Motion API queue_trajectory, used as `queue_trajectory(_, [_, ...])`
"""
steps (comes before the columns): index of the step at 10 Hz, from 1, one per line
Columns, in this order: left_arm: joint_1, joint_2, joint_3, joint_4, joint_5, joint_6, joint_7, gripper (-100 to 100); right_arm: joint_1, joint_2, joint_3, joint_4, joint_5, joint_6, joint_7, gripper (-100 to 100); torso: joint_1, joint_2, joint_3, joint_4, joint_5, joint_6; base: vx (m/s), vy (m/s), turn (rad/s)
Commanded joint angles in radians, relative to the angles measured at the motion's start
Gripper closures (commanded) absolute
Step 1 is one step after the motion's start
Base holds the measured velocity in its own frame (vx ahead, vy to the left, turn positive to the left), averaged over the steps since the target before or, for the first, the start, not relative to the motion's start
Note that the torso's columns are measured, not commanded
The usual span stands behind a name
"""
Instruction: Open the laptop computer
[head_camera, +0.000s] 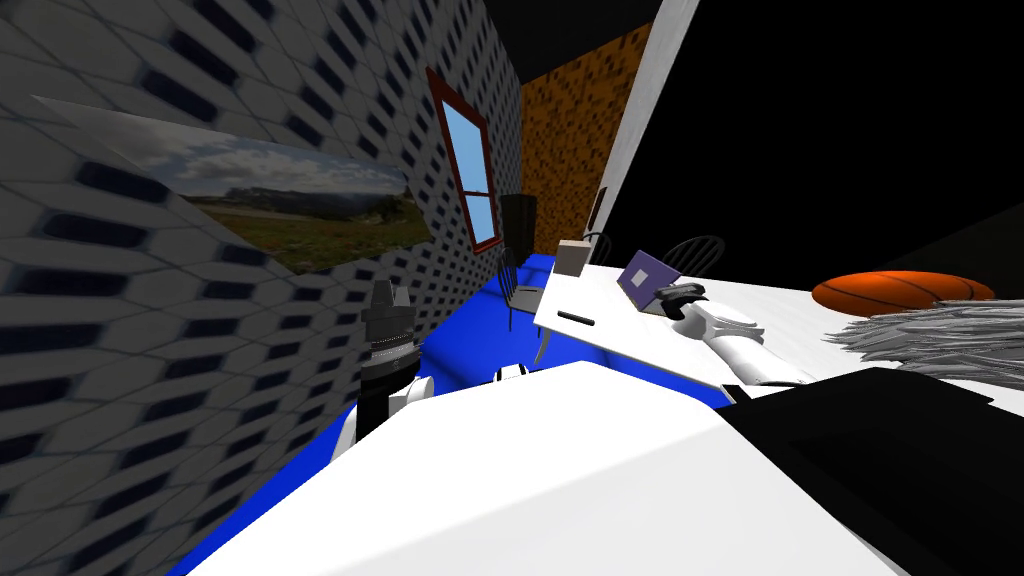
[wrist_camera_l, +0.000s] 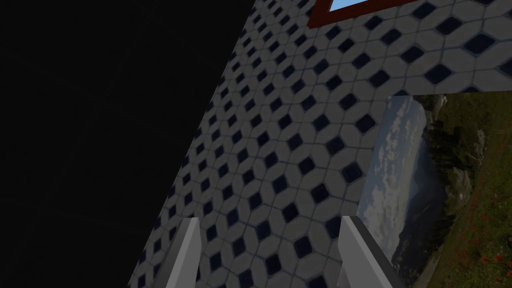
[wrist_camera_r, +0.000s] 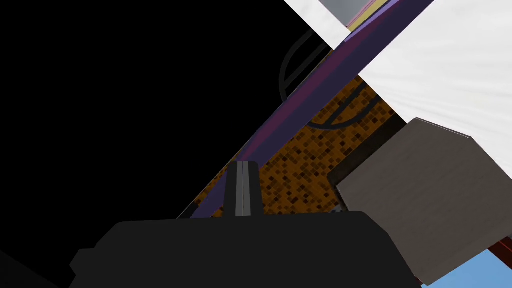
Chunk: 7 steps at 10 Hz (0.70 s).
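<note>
The purple laptop (head_camera: 647, 276) sits on the white desk (head_camera: 600, 305), lid partly raised. The right claw (wrist_camera_r: 242, 167), fingers pressed together, is at the lid's edge; next it should probably push the lid further up. The left claw (wrist_camera_l: 271, 222) hangs spread, idle.

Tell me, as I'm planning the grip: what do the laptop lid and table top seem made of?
Laptop lid: smooth purple, sheen along its edge, perhaps plastic or painted metal. Table top: matte white, faint streaks of grain; material unclear.
</note>
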Motion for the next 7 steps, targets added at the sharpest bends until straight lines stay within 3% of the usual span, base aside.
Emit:
queue_trajectory(1, [0.000,0.000,0.000,0.000,0.000,0.000,0.000,0,-0.011,-0.033,0.015,0.047,-0.081,-0.028,-0.045,100,-0.001,0.000,0.000,0.000,0.000,0.000,-0.044,-0.027,0.031])
queue_trajectory(2, [0.000,0.000,0.000,0.000,0.000,0.000,0.000,0,-0.010,-0.025,0.011,0.037,-0.059,-0.021,-0.032,100,-0.001,0.000,0.000,0.000,0.000,0.000,-0.021,-0.011,0.001])
queue_trajectory(3, [0.000,0.000,0.000,0.000,0.000,0.000,0.000,0,-0.020,-0.001,0.008,0.010,-0.038,-0.030,-0.013,-100,0.000,-0.001,0.000,0.000,0.000,0.000,-0.050,-0.076,0.014])
queue_trajectory(7, [0.000,0.000,0.000,0.000,0.000,0.000,0.000,0,-0.040,0.057,0.006,-0.045,0.008,-0.041,0.029,-100,0.003,0.002,0.001,0.001,0.002,0.000,-0.081,-0.110,0.037])
